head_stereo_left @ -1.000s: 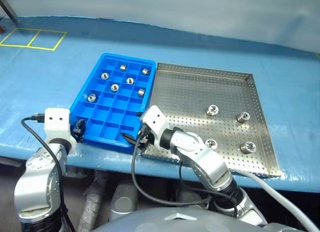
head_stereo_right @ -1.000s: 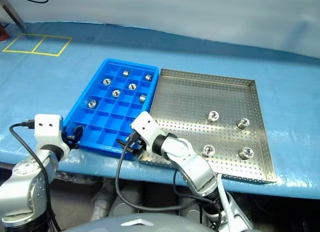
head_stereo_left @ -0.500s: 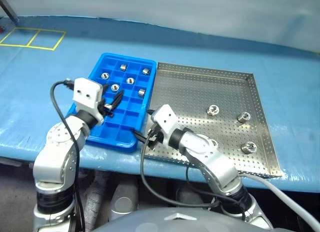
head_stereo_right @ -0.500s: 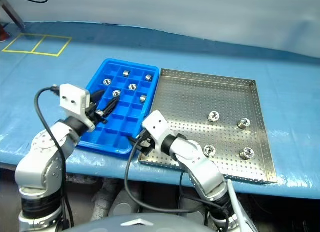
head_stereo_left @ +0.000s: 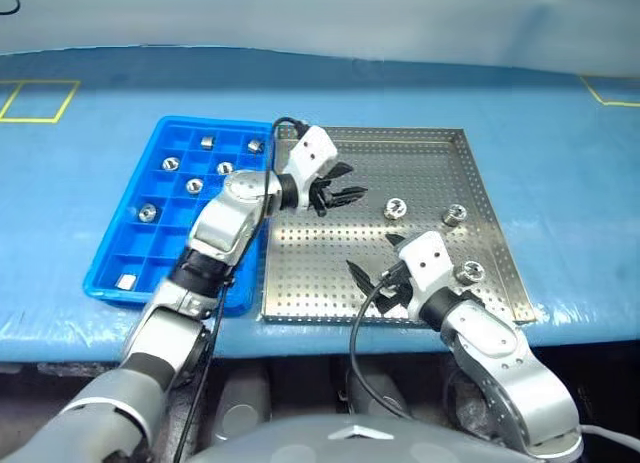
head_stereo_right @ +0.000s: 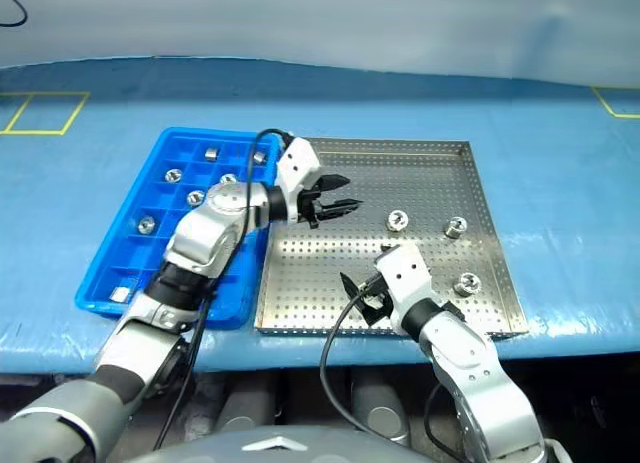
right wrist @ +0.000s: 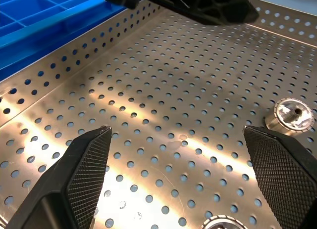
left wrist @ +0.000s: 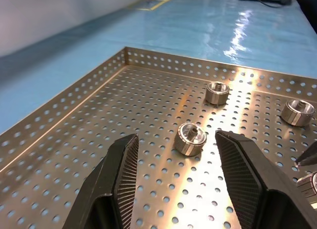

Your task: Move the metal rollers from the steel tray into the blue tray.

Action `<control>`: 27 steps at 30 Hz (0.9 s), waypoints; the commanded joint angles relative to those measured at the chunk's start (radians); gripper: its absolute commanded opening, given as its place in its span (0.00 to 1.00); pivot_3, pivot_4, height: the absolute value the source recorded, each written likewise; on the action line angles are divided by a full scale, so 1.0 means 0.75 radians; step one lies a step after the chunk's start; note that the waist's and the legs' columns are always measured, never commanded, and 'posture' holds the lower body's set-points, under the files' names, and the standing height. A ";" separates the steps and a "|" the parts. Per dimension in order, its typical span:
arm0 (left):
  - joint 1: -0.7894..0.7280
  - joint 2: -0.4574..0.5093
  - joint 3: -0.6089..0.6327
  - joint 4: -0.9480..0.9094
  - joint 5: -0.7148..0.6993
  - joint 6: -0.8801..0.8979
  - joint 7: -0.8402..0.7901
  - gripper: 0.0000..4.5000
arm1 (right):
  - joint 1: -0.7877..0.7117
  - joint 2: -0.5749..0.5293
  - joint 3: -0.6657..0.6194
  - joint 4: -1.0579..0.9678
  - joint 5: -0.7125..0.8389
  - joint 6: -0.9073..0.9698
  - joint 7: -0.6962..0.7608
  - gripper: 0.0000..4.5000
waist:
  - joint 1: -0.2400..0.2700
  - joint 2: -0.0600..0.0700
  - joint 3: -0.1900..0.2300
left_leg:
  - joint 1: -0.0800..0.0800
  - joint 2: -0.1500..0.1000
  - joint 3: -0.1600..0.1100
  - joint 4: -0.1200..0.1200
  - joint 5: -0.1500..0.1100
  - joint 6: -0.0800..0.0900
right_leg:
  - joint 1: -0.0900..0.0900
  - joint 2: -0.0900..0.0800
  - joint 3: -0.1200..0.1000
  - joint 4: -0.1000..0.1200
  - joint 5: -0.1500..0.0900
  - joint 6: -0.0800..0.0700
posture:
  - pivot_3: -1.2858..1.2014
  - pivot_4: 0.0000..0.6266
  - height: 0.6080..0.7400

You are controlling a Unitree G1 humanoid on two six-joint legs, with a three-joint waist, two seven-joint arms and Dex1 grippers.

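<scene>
The steel tray point(head_stereo_left: 300, 283) lies right of the blue tray point(head_stereo_left: 110, 283). Four metal rollers point(head_stereo_left: 395, 208) point(head_stereo_left: 455, 214) point(head_stereo_left: 468, 273) rest on its right half, and several more sit in the blue tray's compartments point(head_stereo_left: 194, 185). My left gripper point(head_stereo_left: 340, 195) hovers open over the steel tray's left half and points at the nearest roller point(left wrist: 191, 138), which lies just ahead of its empty fingers point(left wrist: 124, 164). My right gripper point(head_stereo_left: 375, 283) stands wide open and empty over the tray's front part, with a roller point(right wrist: 291, 115) ahead of it to one side.
Both trays lie on a blue tabletop sheet point(head_stereo_left: 560, 163) close to the table's front edge. Yellow tape squares point(head_stereo_left: 35, 98) mark the far left of the sheet. The steel tray has low raised rims point(left wrist: 74, 90).
The camera has swung right. My left arm swept from the blue tray's front left corner, across it, to over the steel tray. My right gripper moved right along the steel tray's front.
</scene>
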 commanded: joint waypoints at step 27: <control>-0.334 -0.310 -0.046 0.899 0.397 -0.553 0.087 0.99 | -0.008 0.074 0.044 -0.056 -0.016 -0.014 -0.121 1.00 | -0.082 0.000 0.000 | -0.001 -0.001 0.001 0.000 0.000 0.001 | 0.000 0.000 0.002 0.001 0.000 0.002 | 0.43 0.24 1.00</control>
